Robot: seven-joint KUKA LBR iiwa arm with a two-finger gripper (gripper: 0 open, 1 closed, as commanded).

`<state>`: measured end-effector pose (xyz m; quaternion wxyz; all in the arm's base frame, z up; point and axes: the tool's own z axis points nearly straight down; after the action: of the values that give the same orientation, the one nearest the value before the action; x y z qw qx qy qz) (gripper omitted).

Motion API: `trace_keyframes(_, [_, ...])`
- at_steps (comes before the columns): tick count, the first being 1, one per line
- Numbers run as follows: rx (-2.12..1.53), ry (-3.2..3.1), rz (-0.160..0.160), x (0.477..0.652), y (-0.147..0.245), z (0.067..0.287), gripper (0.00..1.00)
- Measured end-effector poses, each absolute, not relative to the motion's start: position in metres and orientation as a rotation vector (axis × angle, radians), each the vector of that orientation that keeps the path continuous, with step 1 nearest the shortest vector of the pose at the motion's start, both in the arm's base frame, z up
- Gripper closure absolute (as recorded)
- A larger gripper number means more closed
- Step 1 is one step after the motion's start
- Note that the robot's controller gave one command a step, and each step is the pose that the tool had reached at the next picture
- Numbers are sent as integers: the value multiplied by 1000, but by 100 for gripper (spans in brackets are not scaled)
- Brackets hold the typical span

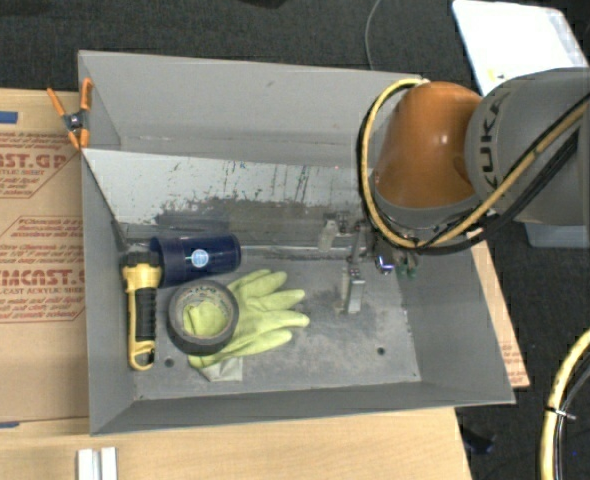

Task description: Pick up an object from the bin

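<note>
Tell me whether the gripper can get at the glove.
Probably yes. The gripper hangs over bare bin floor right of the glove, nothing between them; the tape roll covers only the glove's far end.

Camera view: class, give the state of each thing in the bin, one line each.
Blue can: lying on its side.
Yellow-and-black torch: lying flat, left of the roll.
Black tape roll: lying flat on the glove.
Yellow-green glove: limp, flat, partly under the roll.
Gripper: over bare bin floor, right of the glove.
</note>
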<state>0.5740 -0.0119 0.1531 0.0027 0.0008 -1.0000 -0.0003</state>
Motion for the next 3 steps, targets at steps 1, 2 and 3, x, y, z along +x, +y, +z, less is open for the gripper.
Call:
trace_keyframes(1, [3, -3144, -1, 576, -12, 158, 0])
trace_keyframes(2, [206, -3140, 1, 582, -3, 107, 0])
trace_keyframes(3, [186, -3139, -2, 583, -8, 101, 0])
